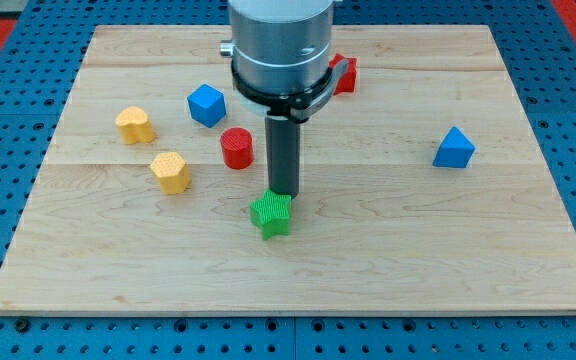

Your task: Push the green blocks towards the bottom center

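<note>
A green star-shaped block (271,215) lies on the wooden board (388,250) a little left of the middle, in the lower half. My tip (284,193) sits right at the block's top edge, on its upper right side, touching or nearly touching it. Only one green block shows. The arm's grey body hides part of the board near the view's top.
A red cylinder (236,148) stands up and left of my tip. A blue cube (206,104), a yellow heart-like block (135,124) and a yellow hexagon block (171,171) lie on the left. A red block (345,74) is partly hidden behind the arm. A blue triangular block (454,148) lies on the right.
</note>
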Robot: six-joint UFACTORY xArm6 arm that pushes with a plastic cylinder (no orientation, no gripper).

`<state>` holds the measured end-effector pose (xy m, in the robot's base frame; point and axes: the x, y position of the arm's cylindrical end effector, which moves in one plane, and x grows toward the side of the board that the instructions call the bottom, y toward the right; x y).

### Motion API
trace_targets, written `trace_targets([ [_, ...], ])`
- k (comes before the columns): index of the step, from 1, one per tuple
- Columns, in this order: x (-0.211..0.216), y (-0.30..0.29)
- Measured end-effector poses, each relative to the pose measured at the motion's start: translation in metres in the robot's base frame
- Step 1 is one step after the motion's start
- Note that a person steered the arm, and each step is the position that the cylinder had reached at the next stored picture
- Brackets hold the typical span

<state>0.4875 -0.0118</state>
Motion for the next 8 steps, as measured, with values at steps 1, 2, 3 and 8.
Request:
trace_targets([
  [1,-0.016,0.059],
  [2,-0.059,0.121],
  [3,-0.127,0.093],
  [8,-0.119,0.008],
])
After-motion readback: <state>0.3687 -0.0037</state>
